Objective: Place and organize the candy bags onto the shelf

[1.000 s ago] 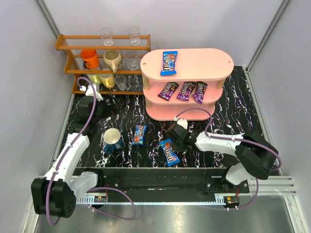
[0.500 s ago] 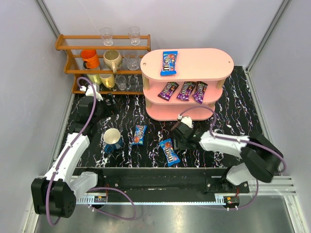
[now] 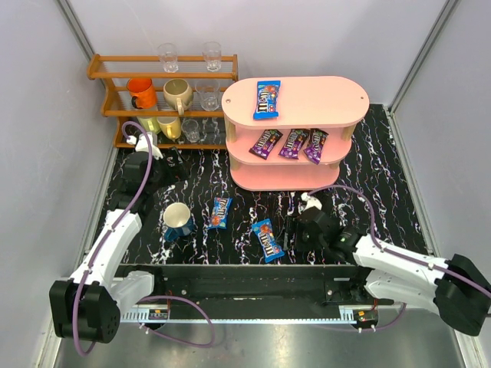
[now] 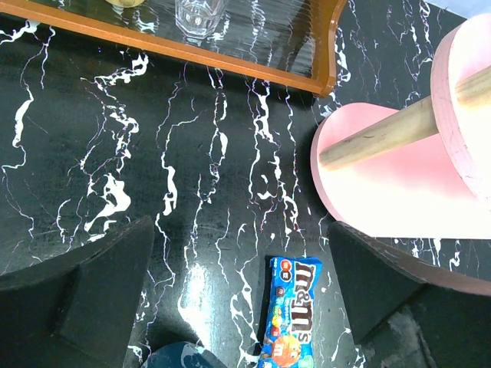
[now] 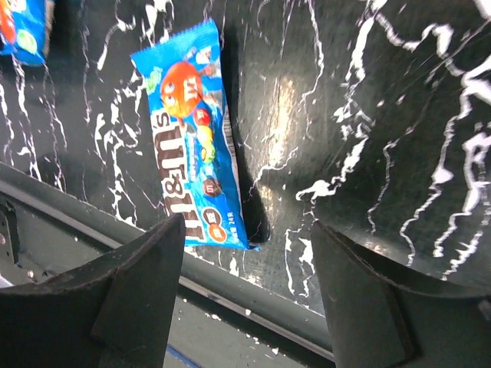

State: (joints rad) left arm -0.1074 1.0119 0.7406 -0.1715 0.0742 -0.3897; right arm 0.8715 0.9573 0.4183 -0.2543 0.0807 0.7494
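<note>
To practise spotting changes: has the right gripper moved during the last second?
Yes. In the top view the right gripper has shifted right, away from the blue candy bag nearest it on the table; that bag stayed put.

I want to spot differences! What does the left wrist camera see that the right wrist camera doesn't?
Only the left wrist shows the pale pink oval-boarded shelf, the orange-brown wooden rack and a clear glass. Only the right wrist shows the dark metal rail. Both show the black white-veined tabletop and a bright blue candy bag.
</note>
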